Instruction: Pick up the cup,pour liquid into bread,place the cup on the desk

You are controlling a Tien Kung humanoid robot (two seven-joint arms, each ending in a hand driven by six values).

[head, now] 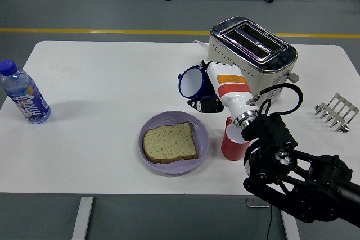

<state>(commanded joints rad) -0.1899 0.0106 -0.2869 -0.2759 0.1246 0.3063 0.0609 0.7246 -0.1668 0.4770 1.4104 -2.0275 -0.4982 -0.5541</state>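
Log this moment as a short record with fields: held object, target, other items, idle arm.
held object: blue cup, tilted, gripped by the right hand
target: bread slice on purple plate, cup not yet over it
other items: red cup, toaster, water bottle, metal rack
idle arm: left, out of view

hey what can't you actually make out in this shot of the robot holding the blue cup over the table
- Head view: a small part of the red cup's rim, covered by the right arm.
- Head view: how the right hand fingers wrap the blue cup; the wrist hides them.
- Head view: the toaster lower front, behind the arm.
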